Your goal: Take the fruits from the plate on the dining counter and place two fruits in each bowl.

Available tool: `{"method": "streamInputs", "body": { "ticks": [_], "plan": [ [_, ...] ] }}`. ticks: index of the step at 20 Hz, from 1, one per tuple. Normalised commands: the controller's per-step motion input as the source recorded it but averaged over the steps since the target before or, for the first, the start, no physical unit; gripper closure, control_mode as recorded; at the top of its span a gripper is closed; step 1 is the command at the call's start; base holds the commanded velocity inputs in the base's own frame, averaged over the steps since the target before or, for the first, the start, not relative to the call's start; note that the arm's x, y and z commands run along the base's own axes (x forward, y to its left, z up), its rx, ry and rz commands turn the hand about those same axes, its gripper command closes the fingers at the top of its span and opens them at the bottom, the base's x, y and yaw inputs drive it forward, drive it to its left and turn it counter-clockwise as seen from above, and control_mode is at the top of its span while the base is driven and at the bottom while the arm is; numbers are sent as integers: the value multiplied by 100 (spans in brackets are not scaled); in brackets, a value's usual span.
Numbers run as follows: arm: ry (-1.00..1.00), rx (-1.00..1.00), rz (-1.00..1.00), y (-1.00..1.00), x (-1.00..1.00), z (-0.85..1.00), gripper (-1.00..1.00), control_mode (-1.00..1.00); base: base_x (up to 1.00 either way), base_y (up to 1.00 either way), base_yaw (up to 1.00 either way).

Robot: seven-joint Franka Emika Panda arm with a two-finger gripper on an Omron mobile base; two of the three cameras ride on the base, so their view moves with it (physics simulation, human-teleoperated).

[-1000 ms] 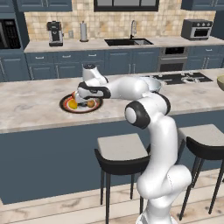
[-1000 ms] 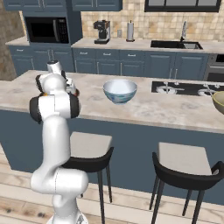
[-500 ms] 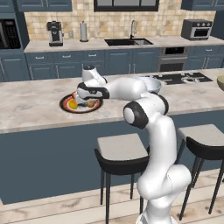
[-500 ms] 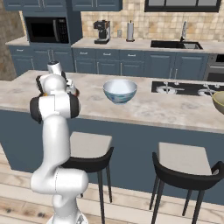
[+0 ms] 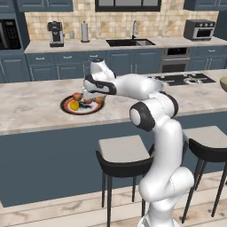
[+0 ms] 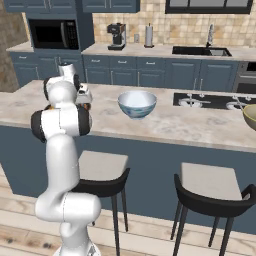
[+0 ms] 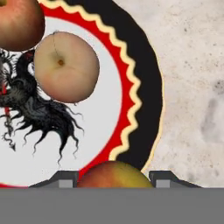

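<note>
On the dining counter (image 5: 31, 108) lies the plate (image 5: 65, 109) with a dark rim and a red ring. It carries the fruits: a reddish-brown one (image 5: 77, 96), a yellow one (image 5: 74, 105) and an orange one (image 5: 99, 100). My gripper (image 5: 93, 98) reaches down over the plate's right side. In the hand view my gripper (image 7: 113, 180) is shut on a red-yellow fruit (image 7: 114, 173) at the plate's rim (image 7: 146, 87), with one fingertip on each side of it. A pale tan fruit (image 7: 65, 65) and a red apple-like fruit (image 7: 19, 22) rest on the white centre. The light blue bowl (image 6: 137, 103) stands further right, and the olive bowl (image 6: 250, 116) is at the far right edge.
Two dark stools with grey seats (image 5: 124, 150) (image 5: 208, 139) stand in front of the counter. A cooktop (image 5: 179, 79) is set into the counter between the bowls. The back counter holds a sink (image 5: 131, 42), a coffee machine (image 5: 56, 33) and a toaster oven (image 5: 199, 29).
The jaws have closed on the red-yellow fruit at the plate's rim. The arm has moved up and the other fruits lie where they were.
</note>
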Motion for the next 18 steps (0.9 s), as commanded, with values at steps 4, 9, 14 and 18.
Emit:
{"method": "streamInputs", "body": {
  "ticks": [4,9,14,18],
  "plan": [
    [0,4,-7,-92,-34,38,100,-100,0,0,0],
    [4,3,-9,-83,-48,52,100,-100,0,0,0],
    [9,1,-9,-65,-7,54,100,-100,0,0,0],
    [5,0,-10,-68,0,13,100,-100,0,0,0]
  ]
}}
